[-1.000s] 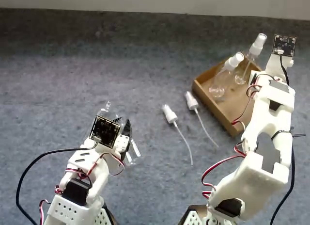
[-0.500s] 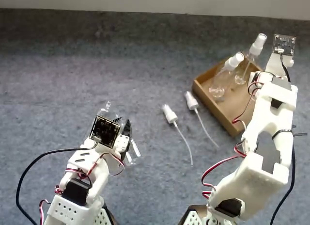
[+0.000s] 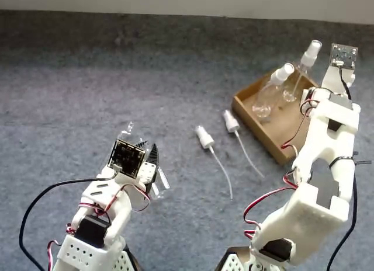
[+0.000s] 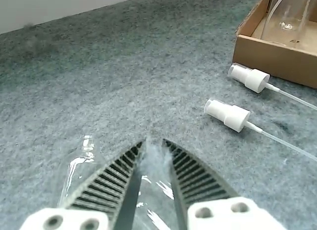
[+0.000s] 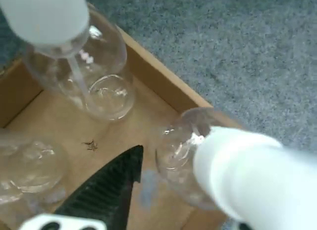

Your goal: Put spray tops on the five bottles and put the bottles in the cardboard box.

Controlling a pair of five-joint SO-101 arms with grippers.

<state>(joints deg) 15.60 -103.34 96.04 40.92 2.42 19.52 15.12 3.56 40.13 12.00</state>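
Note:
Two loose white spray tops (image 3: 204, 136) (image 3: 231, 121) with long tubes lie on the grey carpet; they also appear in the left wrist view (image 4: 228, 114) (image 4: 249, 77). My left gripper (image 3: 153, 157) (image 4: 153, 143) is shut above a clear bottle (image 4: 157, 183) lying on the carpet. A second open-necked clear bottle (image 4: 79, 163) lies just beside it. The cardboard box (image 3: 254, 125) holds capped bottles (image 3: 286, 72) (image 3: 312, 49). My right gripper (image 5: 183, 190) hangs open inside the box (image 5: 163, 86), one black finger (image 5: 109, 190) clear of a capped bottle (image 5: 183, 155).
The right arm (image 3: 327, 125) covers the box's near right part. A pale wall strip (image 3: 187, 1) bounds the carpet at the back. Bare carpet spreads between the left gripper and the spray tops.
The right arm's wrist has shifted slightly to the right over the box. The left arm and the bottles have not moved.

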